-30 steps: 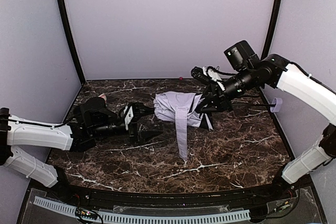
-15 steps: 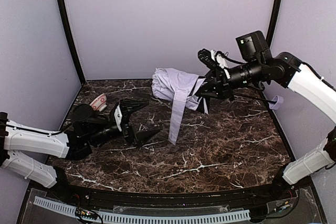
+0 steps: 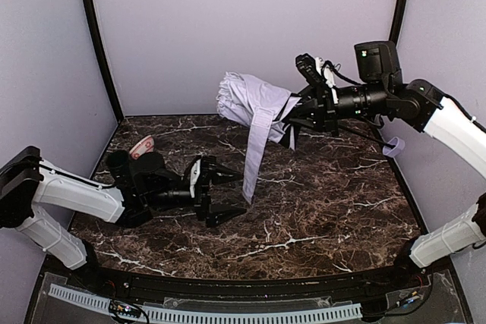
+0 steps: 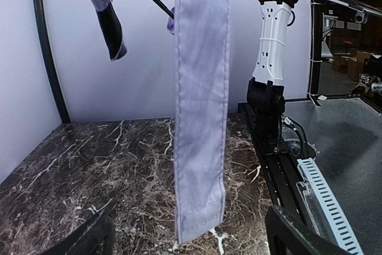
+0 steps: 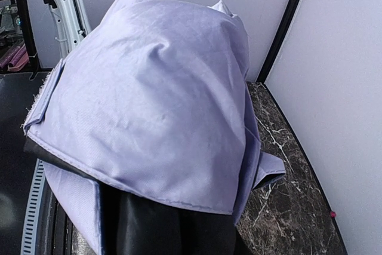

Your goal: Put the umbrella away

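My right gripper [image 3: 298,117] is shut on the umbrella [image 3: 248,101] and holds it in the air above the back of the table. The pale lavender canopy is bunched, and its black underside shows. Its fabric strap [image 3: 252,158] hangs straight down, with its end well above the marble. A thin black shaft runs right to a small lavender knob [image 3: 392,146]. In the right wrist view the canopy [image 5: 155,106] fills the frame and hides my fingers. My left gripper [image 3: 220,193] is open and in the air above the table. In the left wrist view the strap [image 4: 200,123] hangs between its jaws.
A red-patterned bowl [image 3: 141,146] lies on the dark marble table [image 3: 326,210] at the back left, behind my left arm. Lavender walls with black corner posts [image 3: 100,43] close in the back and sides. The other arm's white base [image 4: 271,34] shows in the left wrist view.
My right gripper lifted the umbrella higher and toward the back, so the strap now hangs free. My left gripper drew back from the canopy, then moved right to the strap's lower end.
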`<state>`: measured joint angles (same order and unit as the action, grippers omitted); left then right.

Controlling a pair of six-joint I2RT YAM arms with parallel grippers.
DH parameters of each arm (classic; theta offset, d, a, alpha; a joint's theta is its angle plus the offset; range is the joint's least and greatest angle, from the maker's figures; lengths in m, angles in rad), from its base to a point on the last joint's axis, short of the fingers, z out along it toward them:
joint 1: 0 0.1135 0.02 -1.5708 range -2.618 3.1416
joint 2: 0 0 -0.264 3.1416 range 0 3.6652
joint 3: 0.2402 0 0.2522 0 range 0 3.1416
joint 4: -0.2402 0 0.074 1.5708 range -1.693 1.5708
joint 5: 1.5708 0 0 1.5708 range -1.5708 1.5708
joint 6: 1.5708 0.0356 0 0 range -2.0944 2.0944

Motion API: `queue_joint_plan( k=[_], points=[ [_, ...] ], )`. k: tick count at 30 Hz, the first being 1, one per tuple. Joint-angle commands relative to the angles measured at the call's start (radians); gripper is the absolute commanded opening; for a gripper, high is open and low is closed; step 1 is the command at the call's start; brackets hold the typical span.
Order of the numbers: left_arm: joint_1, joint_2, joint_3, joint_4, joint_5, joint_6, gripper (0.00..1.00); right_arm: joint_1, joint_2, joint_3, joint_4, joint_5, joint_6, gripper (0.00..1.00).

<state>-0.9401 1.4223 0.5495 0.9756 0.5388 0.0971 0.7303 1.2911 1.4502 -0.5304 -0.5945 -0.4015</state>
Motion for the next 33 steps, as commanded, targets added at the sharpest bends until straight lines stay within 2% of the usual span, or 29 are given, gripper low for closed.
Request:
queue_joint_plan(
  k=[1, 3, 5, 7, 10, 12, 13, 19, 21, 24, 26, 30, 33],
  points=[
    [0.001, 0.069, 0.094, 0.051, 0.085, -0.024, 0.90, -0.005, -0.015, 0.025, 0.100, -0.047, 0.016, 0.00],
    [0.001, 0.102, 0.104, 0.086, 0.114, -0.029, 0.88, -0.005, -0.013, 0.025, 0.097, -0.048, 0.014, 0.00],
    [0.001, 0.124, 0.102, 0.135, 0.154, -0.050, 0.73, -0.005, -0.013, 0.026, 0.093, -0.044, 0.012, 0.00],
    [0.001, 0.139, 0.107, 0.147, 0.181, -0.064, 0.54, -0.005, -0.013, 0.027, 0.088, -0.042, 0.009, 0.00],
    [0.000, 0.143, 0.112, 0.125, 0.194, -0.054, 0.18, -0.005, -0.011, 0.032, 0.078, -0.038, 0.003, 0.00],
    [0.000, 0.135, 0.102, 0.117, 0.189, -0.040, 0.04, -0.005, -0.010, 0.035, 0.069, -0.036, 0.000, 0.00],
    [0.000, 0.128, 0.094, 0.120, 0.183, -0.035, 0.00, -0.005, -0.010, 0.035, 0.066, -0.037, 0.000, 0.00],
    [0.000, 0.113, 0.078, 0.095, 0.141, 0.007, 0.00, -0.005, -0.015, 0.036, 0.041, -0.051, 0.000, 0.00],
    [0.002, 0.117, 0.062, 0.083, -0.015, 0.063, 0.00, -0.005, -0.011, 0.042, 0.003, -0.079, -0.009, 0.00],
    [0.025, 0.177, 0.068, 0.056, -0.277, 0.284, 0.00, -0.002, -0.007, 0.038, -0.060, -0.155, -0.027, 0.00],
    [0.068, 0.228, 0.108, 0.071, -0.352, 0.399, 0.00, 0.011, -0.007, 0.020, -0.097, -0.218, -0.044, 0.00],
    [0.166, 0.314, 0.167, 0.249, -0.356, 0.572, 0.00, 0.051, 0.009, -0.031, -0.187, -0.341, -0.075, 0.00],
    [0.186, 0.323, 0.239, 0.253, -0.299, 0.747, 0.00, 0.104, 0.040, -0.073, -0.275, -0.367, -0.107, 0.00]
  ],
)
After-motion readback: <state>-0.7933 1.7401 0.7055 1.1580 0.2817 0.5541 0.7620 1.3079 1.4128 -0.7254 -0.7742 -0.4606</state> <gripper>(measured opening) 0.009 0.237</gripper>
